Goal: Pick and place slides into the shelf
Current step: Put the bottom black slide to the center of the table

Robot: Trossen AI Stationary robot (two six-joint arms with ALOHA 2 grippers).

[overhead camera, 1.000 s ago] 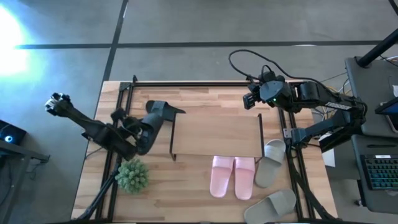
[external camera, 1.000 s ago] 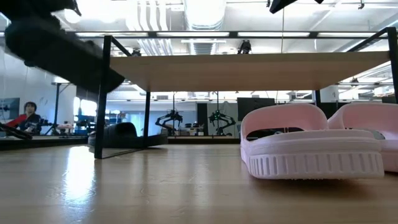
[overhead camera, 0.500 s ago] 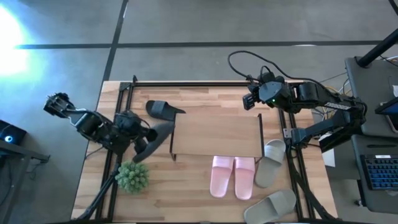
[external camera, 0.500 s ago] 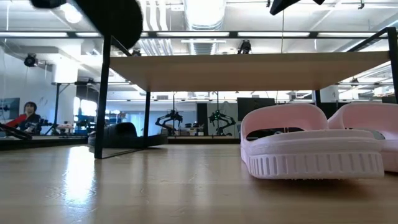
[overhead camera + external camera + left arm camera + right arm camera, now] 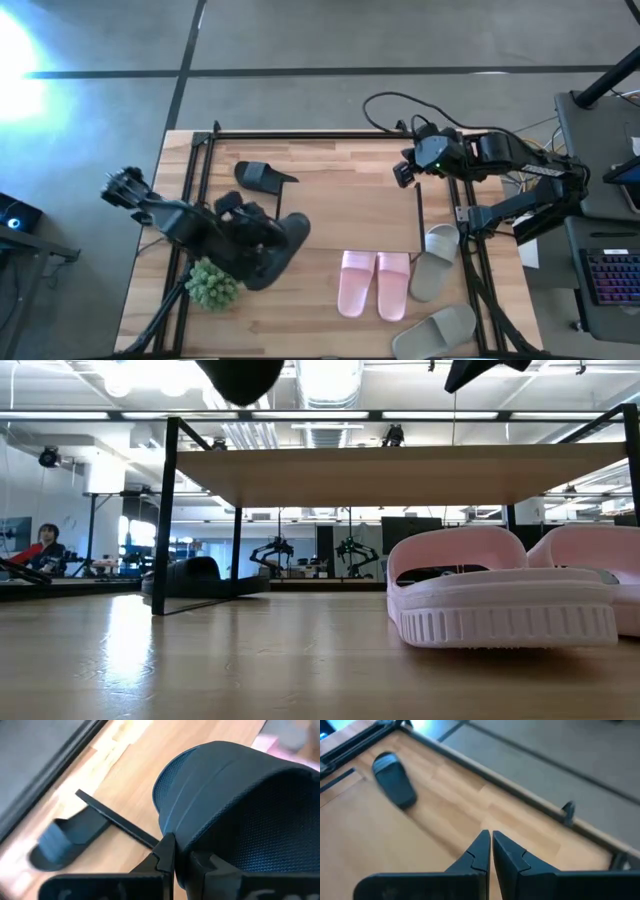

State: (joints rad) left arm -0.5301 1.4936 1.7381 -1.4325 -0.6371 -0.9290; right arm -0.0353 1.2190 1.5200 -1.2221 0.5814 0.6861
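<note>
My left gripper [image 5: 250,243] is shut on one black slide [image 5: 278,246], carried in the air over the shelf's [image 5: 350,215] near left corner; in the low view this slide [image 5: 240,374] shows only at the top edge. The second black slide [image 5: 262,175] lies flat on the table by the shelf's far left corner. Both pink slides [image 5: 375,283] stand side by side in front of the shelf. Two grey-beige slides [image 5: 435,262] [image 5: 447,324] lie by the table's right edge. My right gripper [image 5: 405,172] is shut, above the shelf's far right corner. My left gripper pinches the black slide between its two fingers [image 5: 165,855] at the edge of the arched strap [image 5: 186,849]. The slide is lifted clear of table and shelf and sticks out ahead of the fingers, toward the table's right.
A small green plant [image 5: 212,283] stands near the table's left near corner, just beside my left arm. Dark frame bars [image 5: 205,150] run along the table's edges. Bare wood lies between the shelf and the far edge.
My left gripper has carried the black slide up and toward the table's near and right side, from beside the shelf's left end to over its near left corner. The slide has turned about in the air. The other black slide has stayed where it was.
</note>
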